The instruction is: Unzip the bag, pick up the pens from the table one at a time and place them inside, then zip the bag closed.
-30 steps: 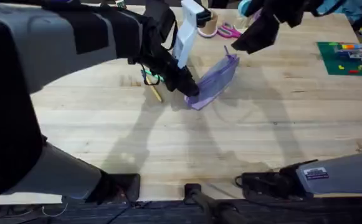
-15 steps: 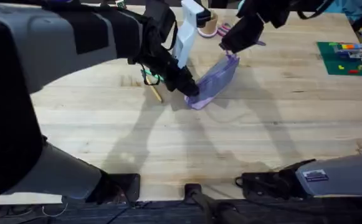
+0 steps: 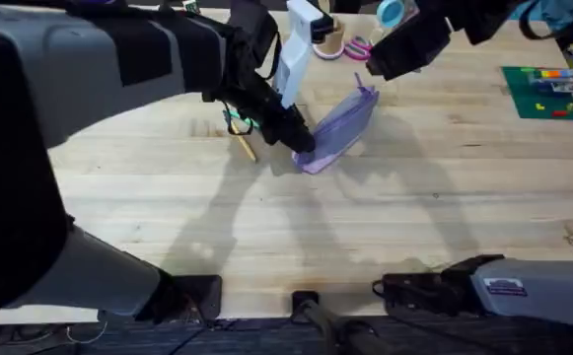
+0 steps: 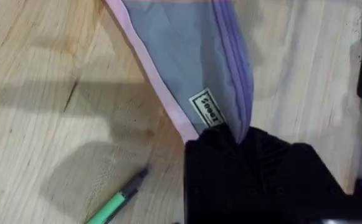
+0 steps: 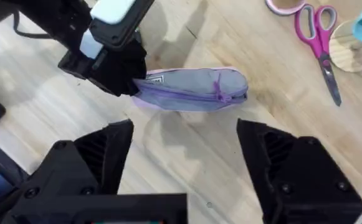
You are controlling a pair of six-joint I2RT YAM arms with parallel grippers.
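Risk noted: the zipper of the soft lavender fabric pouch [image 3: 340,128] appears closed along its top, its pull tab at the far end, away from the clamped corner. If the right pincer [image 5: 184,155] descends off the tab, it would likely pinch fabric instead and drag the pouch against the single corner hold, twisting it or pulling it free. A shifted pouch could also sweep the slim green pen with the dark tip [image 4: 115,202] lying just beside it.

The left pincer [image 3: 304,141] is clamped on the pouch's near left corner, next to a small white label. The right pincer stands wide apart and empty, above the bench [image 3: 414,207], with the pouch lying beyond its fingers [image 5: 274,155], well apart from them. The pouch is held above the light wooden bench, slanting from near left to far right. Pink-handled scissors [image 5: 318,37] lie farther off.
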